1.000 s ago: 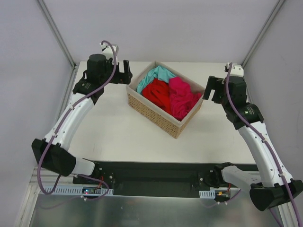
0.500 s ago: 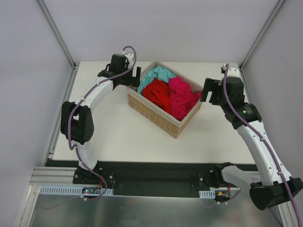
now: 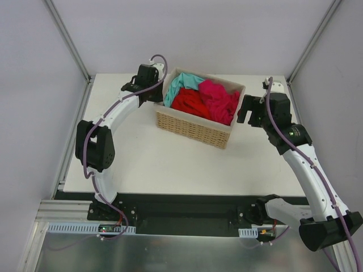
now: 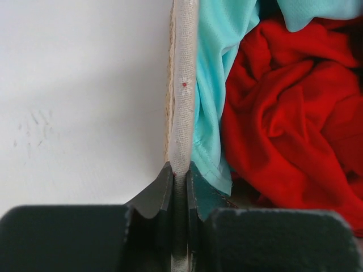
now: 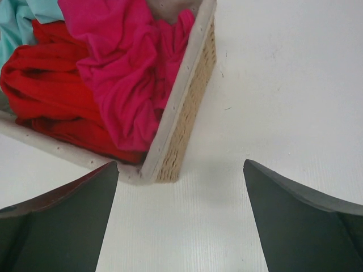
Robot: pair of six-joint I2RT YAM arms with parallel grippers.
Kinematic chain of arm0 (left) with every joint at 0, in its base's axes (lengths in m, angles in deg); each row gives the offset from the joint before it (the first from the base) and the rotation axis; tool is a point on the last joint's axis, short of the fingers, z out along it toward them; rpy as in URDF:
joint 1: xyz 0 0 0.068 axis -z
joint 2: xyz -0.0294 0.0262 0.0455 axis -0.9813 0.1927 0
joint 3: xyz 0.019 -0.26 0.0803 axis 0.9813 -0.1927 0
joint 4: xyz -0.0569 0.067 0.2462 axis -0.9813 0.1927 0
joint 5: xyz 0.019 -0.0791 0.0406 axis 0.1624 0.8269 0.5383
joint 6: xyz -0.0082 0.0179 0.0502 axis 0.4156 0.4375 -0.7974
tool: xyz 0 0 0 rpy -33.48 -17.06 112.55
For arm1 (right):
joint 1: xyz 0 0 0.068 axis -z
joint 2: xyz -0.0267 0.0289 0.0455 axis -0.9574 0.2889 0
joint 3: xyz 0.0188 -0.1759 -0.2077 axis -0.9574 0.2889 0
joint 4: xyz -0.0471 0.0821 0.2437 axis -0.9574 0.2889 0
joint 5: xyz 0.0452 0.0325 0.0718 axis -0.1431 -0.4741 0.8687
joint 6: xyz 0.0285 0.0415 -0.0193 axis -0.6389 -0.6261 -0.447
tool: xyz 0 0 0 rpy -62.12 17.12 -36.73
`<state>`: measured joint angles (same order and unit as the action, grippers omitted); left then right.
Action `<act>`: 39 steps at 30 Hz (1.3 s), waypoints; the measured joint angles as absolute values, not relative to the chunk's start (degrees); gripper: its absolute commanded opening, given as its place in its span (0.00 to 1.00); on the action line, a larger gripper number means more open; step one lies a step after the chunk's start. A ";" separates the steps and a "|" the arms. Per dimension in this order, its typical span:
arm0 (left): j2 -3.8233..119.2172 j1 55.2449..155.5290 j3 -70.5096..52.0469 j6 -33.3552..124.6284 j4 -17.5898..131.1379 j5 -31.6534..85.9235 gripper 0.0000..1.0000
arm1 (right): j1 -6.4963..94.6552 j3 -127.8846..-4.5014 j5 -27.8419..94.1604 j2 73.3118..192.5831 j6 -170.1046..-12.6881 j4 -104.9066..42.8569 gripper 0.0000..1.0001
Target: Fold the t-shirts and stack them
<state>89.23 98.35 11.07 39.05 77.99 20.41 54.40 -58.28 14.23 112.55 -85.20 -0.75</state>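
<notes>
The left gripper (image 4: 178, 170) has its jaws closed on the cloth-lined rim of the tan woven wicker basket (image 4: 182, 85), at the basket's left end. One finger is outside the wall and the other is inside, touching the hem of the teal t-shirt (image 4: 212, 73). The right gripper (image 5: 180, 170) hangs with its jaws wide apart and holds nothing. It is just beside the right corner of the basket, above the white table (image 3: 170, 158).

All the shirts are crumpled inside the basket: the teal one at the left end, the red t-shirt (image 3: 190, 102) in the middle and the magenta-pink t-shirt (image 3: 218, 99) at the right.

I think the main danger comes from holding the basket by one end only. A pull could turn or tip the light basket, and the shirts could spill out. The inner finger could also catch the teal hem and drag that shirt out. If the basket swings to the right, its corner could hit the open right fingers.
</notes>
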 measured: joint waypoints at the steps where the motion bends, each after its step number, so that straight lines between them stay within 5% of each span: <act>1: 89.23 97.83 10.91 40.17 78.21 19.76 0.00 | 54.35 -58.26 14.40 112.49 -85.27 -0.77 0.97; 16: 74.69 75.69 -4.45 60.01 82.98 3.69 0.00 | 53.00 -57.69 17.66 112.07 -86.32 -0.94 0.97; 39: 84.83 68.28 8.90 46.15 88.68 -4.15 0.00 | 50.92 -57.19 20.24 111.63 -87.19 -1.23 0.97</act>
